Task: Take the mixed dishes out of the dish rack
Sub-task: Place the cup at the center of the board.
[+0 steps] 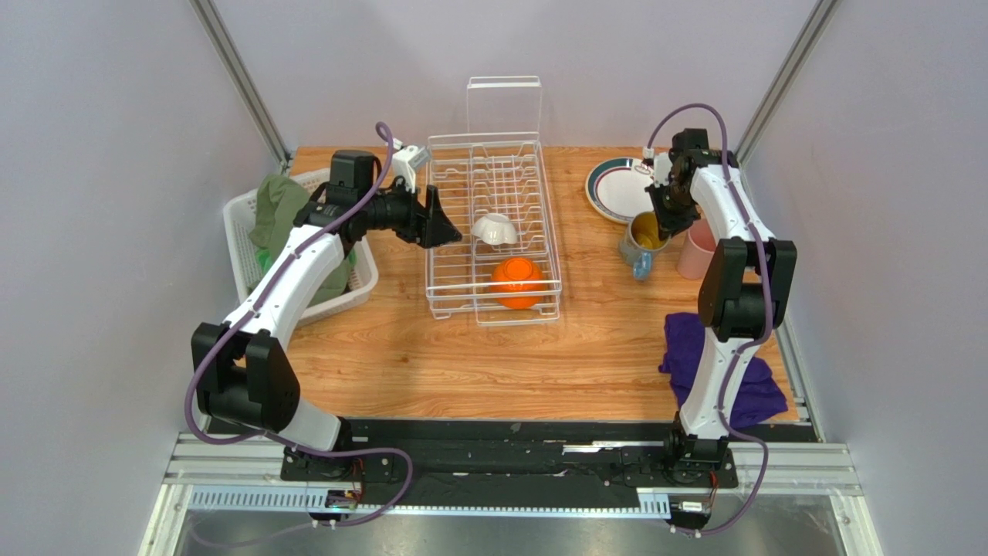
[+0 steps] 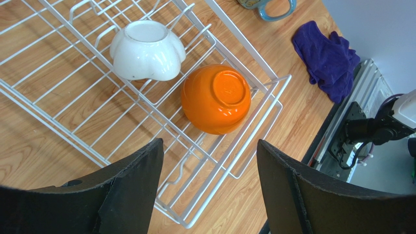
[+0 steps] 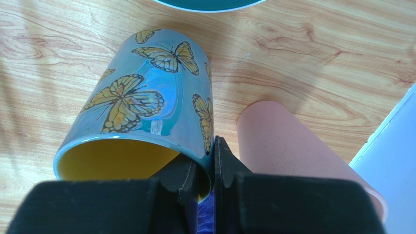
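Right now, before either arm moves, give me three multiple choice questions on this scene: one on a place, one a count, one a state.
1. Where is the glossy orange bowl? A) in the white wire dish rack B) on the purple cloth C) in the white slatted basket
2. How many dishes sit in that rack? A) one B) two C) four
3. The right gripper is: A) open above the table B) shut on the blue butterfly mug C) shut on the pink cup
Answers: 1 A, it lies upside down on the wires. 2 B, only the bowl and a small white one. 3 B, it pinches the mug's rim.
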You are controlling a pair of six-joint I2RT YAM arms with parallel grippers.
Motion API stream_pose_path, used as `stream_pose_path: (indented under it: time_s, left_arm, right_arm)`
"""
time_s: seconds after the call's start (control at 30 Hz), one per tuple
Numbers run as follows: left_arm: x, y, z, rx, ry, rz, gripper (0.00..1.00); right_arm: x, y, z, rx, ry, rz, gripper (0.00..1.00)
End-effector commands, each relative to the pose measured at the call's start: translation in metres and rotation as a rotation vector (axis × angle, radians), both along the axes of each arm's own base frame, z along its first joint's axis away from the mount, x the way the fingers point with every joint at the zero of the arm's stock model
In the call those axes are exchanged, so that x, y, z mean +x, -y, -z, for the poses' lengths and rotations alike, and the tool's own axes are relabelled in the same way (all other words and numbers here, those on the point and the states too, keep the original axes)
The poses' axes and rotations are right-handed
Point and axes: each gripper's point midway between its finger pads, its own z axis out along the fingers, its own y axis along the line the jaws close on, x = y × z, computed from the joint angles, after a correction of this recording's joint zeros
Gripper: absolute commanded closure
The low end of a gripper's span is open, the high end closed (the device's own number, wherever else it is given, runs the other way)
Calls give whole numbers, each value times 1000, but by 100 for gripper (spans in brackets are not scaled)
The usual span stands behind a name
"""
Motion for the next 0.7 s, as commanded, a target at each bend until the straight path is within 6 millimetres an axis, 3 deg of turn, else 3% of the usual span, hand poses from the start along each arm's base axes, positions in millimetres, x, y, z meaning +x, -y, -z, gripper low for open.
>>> stream_pose_path:
  time_s: [0.0, 0.43, 0.67]
  left_arm:
    - [5, 1, -16, -5, 65, 23, 22]
    - [6, -1, -7, 16, 54, 23, 22]
    - [6, -1, -6, 20, 53, 24, 22]
  right_arm:
    - [24, -3, -33, -6, 120, -16, 90]
    - [23, -1, -28, -25, 106, -3, 66]
    - [20, -1, -31, -28, 106, 0, 63]
